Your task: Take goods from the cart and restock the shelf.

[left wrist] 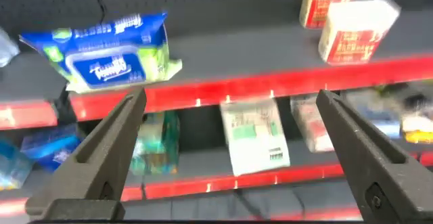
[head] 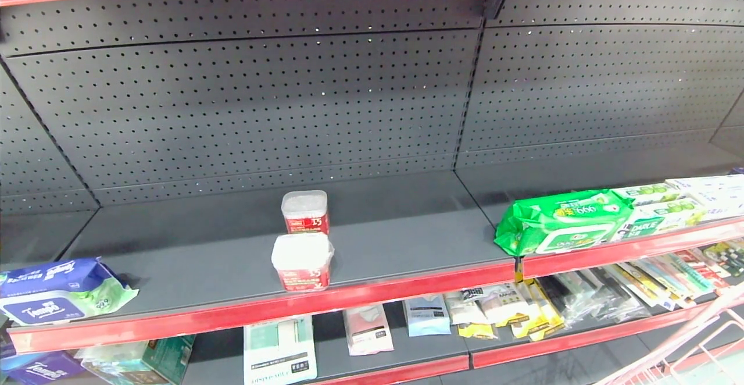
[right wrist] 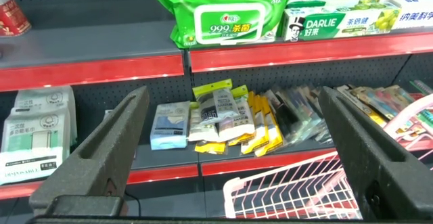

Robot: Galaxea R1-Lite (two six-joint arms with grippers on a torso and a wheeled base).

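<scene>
Hanging wide open and empty on the left gripper (left wrist: pixel 230 97), out in front of the red shelf edges; same wide, empty spread on the right gripper (right wrist: pixel 233 92), close by the pink cart (right wrist: pixel 284 180). Up on the dark shelf (head: pixel 407 239), spotting a blue wipes pack (head: pixel 55 289) at the left front, a green wipes pack (head: pixel 561 221) touching the toothpaste boxes (head: pixel 657 222) on the right. Between them, catching two red tubs: front tub (head: pixel 302 261) at the lip, rear tub (head: pixel 305 211) just behind.

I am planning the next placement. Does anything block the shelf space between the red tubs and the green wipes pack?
Nothing visible does. The shelf lies bare between the front red tub and the green wipes pack, open from the front.
</scene>
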